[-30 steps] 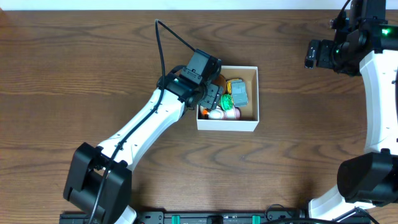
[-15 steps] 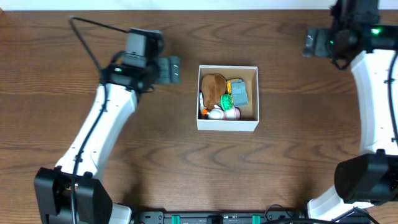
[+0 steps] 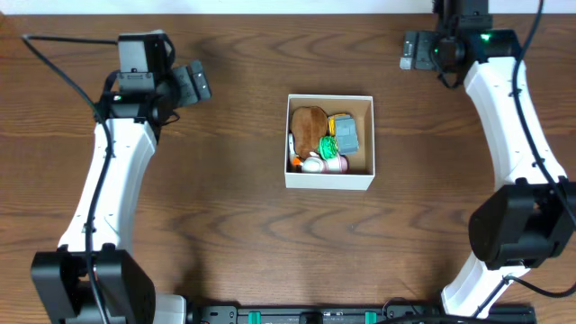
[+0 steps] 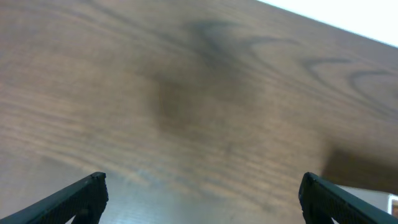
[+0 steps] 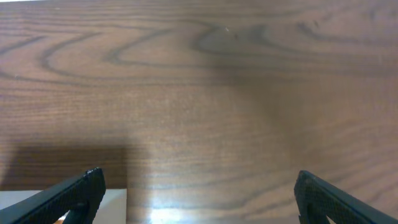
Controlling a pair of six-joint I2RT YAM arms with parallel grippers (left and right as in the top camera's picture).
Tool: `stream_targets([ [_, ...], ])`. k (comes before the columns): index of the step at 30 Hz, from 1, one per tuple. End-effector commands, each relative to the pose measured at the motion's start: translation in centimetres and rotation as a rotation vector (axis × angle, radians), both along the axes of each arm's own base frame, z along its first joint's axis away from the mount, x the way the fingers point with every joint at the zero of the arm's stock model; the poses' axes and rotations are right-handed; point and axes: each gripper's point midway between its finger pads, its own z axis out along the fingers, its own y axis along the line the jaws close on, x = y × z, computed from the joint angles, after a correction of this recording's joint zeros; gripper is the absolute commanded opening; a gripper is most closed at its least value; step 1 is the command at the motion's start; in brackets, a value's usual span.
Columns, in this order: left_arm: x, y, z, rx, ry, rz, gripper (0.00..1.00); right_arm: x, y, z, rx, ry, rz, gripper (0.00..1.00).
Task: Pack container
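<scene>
The container, a square white-walled box with a brown inside, stands in the middle of the table in the overhead view. Inside it lie a brown toy, a grey and green toy and small white and pink pieces. My left gripper hovers far to the container's upper left, open and empty. My right gripper hangs at the table's far right, open and empty too. In each wrist view, both fingertips stand wide apart over bare wood. A white corner of the container shows in the right wrist view.
The wooden table runs to a white back edge behind both grippers. A black cable loops off the left arm near the back left.
The left arm has lifted out of the container and swung far to the left, its jaws opening wide. The brown toy now lies uncovered in the container. The right gripper has shifted left along the back.
</scene>
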Motion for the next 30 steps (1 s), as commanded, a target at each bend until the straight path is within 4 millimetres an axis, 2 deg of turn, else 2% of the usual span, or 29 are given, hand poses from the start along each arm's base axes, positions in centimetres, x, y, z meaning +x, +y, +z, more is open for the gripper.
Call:
stream_targets([
  [1,-1.4,0.5,3.2,0.003,-0.052,0.019,0.98,-1.0,-1.0,3.4,0.070,-0.061,-0.077,0.99],
  [8,-5.6,0.4,4.1,0.049,-0.046,-0.033,0.98,-4.5,-0.9,6.4,0.058,-0.079,-0.057,0.99],
  [13,-8.9,0.4,3.8,0.059,-0.083,-0.042,0.98,-7.5,-0.6,6.8,0.034,-0.123,-0.058,0.98],
  [17,-11.7,0.3,3.0,0.064,-0.120,-0.045,0.98,-10.7,-0.6,5.8,0.040,-0.173,-0.070,0.99],
  [23,-15.9,0.3,2.1,0.067,-0.206,-0.042,0.98,-16.5,-2.5,3.4,0.008,-0.226,-0.170,0.99],
  [30,-19.4,0.2,2.2,0.070,-0.278,-0.039,0.98,-21.5,-3.4,0.0,0.004,-0.213,-0.215,0.99],
])
